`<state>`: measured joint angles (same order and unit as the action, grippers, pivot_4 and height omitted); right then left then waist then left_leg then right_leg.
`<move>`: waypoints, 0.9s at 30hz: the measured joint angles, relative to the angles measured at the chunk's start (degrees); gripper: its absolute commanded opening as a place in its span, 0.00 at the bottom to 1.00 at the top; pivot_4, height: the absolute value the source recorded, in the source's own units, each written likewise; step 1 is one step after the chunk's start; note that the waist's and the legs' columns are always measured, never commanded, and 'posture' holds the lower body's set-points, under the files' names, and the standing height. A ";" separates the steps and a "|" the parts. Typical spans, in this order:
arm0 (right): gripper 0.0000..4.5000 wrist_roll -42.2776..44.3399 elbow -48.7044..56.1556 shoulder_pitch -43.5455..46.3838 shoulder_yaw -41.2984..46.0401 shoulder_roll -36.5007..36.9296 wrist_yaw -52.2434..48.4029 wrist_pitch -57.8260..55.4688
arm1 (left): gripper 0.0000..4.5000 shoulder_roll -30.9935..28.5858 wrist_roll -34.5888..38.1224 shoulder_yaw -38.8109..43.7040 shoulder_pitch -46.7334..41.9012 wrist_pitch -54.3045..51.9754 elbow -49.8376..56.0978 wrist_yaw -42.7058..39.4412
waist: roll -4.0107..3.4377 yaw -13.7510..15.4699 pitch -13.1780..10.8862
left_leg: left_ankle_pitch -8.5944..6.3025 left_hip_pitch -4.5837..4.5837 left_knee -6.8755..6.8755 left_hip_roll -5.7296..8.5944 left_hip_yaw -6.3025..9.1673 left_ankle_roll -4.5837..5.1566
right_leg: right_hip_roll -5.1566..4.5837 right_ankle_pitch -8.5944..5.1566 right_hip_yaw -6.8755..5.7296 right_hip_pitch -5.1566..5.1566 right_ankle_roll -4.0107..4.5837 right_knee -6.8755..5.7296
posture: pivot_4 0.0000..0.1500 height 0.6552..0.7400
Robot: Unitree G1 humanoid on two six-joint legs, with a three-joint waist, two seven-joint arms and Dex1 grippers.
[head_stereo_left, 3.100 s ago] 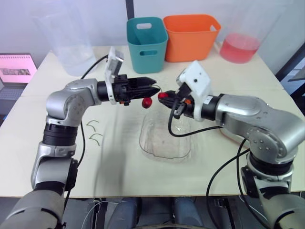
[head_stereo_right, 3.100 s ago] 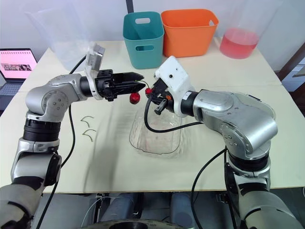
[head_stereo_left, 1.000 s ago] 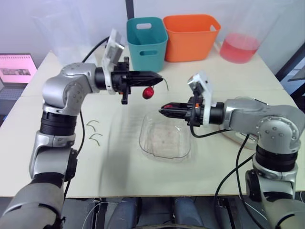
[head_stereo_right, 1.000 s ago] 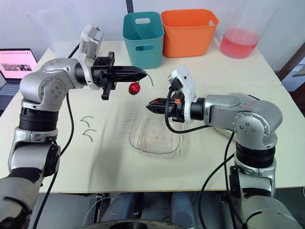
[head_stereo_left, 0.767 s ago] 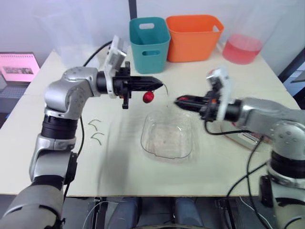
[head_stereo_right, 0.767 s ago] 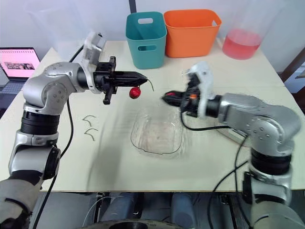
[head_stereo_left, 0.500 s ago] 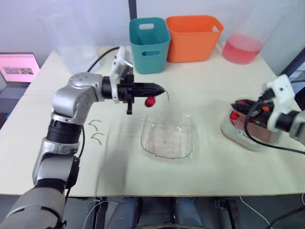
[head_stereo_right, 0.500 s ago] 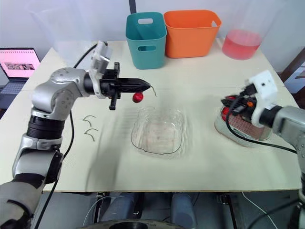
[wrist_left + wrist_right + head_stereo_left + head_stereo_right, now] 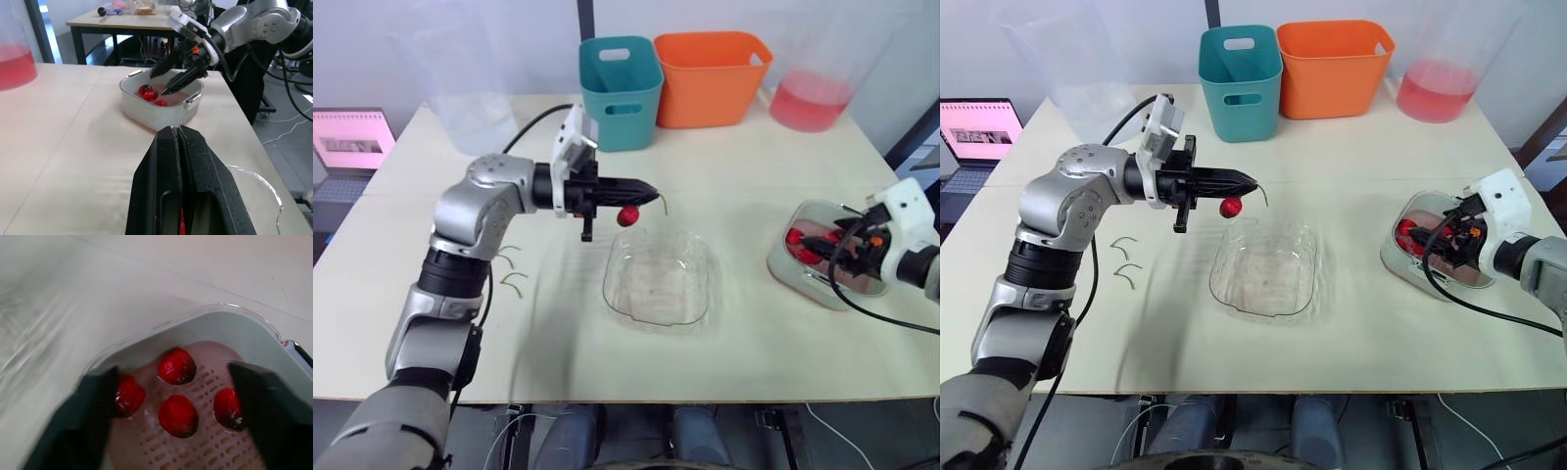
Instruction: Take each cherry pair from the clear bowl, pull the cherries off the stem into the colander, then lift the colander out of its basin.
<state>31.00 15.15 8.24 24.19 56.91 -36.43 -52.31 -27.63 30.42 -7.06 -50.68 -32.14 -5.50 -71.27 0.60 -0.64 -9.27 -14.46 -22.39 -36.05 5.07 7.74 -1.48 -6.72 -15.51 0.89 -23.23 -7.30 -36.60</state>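
Stem with one cherry sits pinched in left tool; right tool gapes over colander.

Silver rounded arm shells, black joint bands. White camera block on each wrist. Black cables loop off forearms. Left tool, right tool: tapered black fingers.

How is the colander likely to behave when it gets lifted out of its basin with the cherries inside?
Probably rigid: the colander has a wall that keeps a clean moulded shape. The four loose cherries will likely roll to one side if it tilts. Its floor is perforated and looks wet, so it may drip.
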 measured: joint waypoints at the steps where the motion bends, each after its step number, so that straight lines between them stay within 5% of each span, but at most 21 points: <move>1: 0.93 0.11 -0.26 0.68 0.01 0.00 -0.02 -0.22 | 0.00 -0.12 0.00 0.00 0.00 0.00 0.00 0.02 | 0.00 0.00 0.00 | 0.00 0.00 0.01 0.00 0.00 0.00 | 0.00 0.00 0.00 0.00 0.00 0.00 | 1.00 1.00; 7: 0.93 5.26 0.62 8.16 0.85 -1.05 -0.48 -4.49 | 0.00 -0.53 0.33 0.60 -0.14 -0.38 -0.18 0.38 | 0.00 -0.38 0.00 | 0.00 0.01 0.02 -0.03 0.02 -0.01 | 0.03 0.00 -0.01 -0.02 0.00 0.00 | 1.00 1.00; 16: 0.97 29.55 10.75 24.56 -7.56 -21.38 6.85 -17.47 | 0.00 -0.98 4.98 5.31 -3.20 -5.56 0.14 1.64 | 0.02 0.14 -0.01 | 0.11 -0.06 -0.02 0.02 0.25 -0.19 | -0.03 0.00 -0.07 0.03 0.00 0.08 | 1.00 1.00; 27: 0.97 27.01 9.42 26.19 -20.00 -36.39 14.35 -10.92 | 0.00 -0.78 6.44 5.74 -2.87 -7.79 3.84 3.12 | 0.00 -0.53 0.00 | 0.12 -0.06 0.01 0.04 0.22 -0.21 | -0.02 0.00 -0.03 -0.18 0.00 -0.18 | 1.00 1.00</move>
<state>58.00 24.57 34.43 4.19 20.53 -22.08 -63.23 -28.41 36.86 -1.32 -53.55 -39.94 -1.66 -68.15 0.61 -1.17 -9.27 -14.34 -22.45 -36.04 5.10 7.96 -1.69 -6.74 -15.51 0.86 -23.41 -7.29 -36.77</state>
